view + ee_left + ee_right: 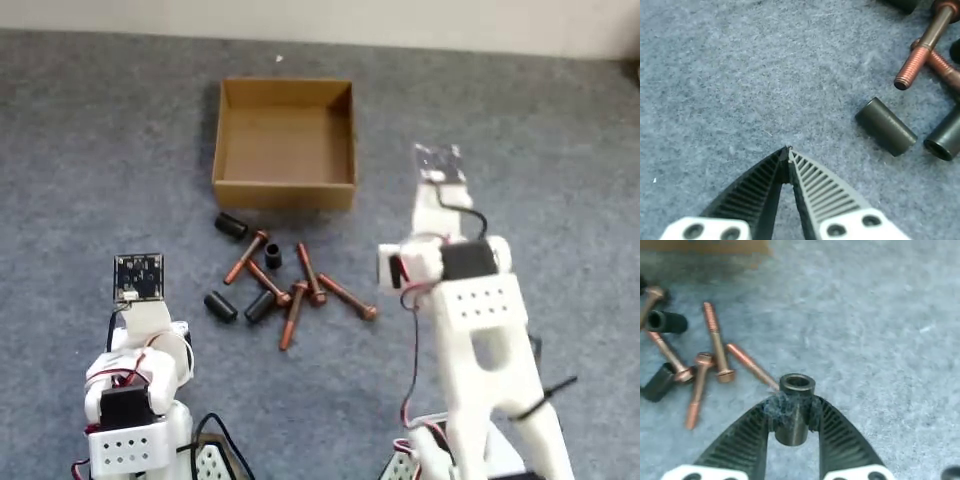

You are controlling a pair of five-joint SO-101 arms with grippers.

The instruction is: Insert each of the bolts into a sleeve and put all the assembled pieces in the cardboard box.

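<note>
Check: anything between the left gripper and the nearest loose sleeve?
Nothing visible. Only bare carpet lies between the left gripper and the nearest sleeve. A second sleeve lies close beside it, beyond it from the gripper, which may crowd a grasp. The fingers are shut.

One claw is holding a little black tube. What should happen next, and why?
Probably the left gripper should open and go for the nearest bolt. The right gripper is shut on a sleeve, held upright with its bore open. The left is shut on nothing, and bolts lie loose close by.
</note>
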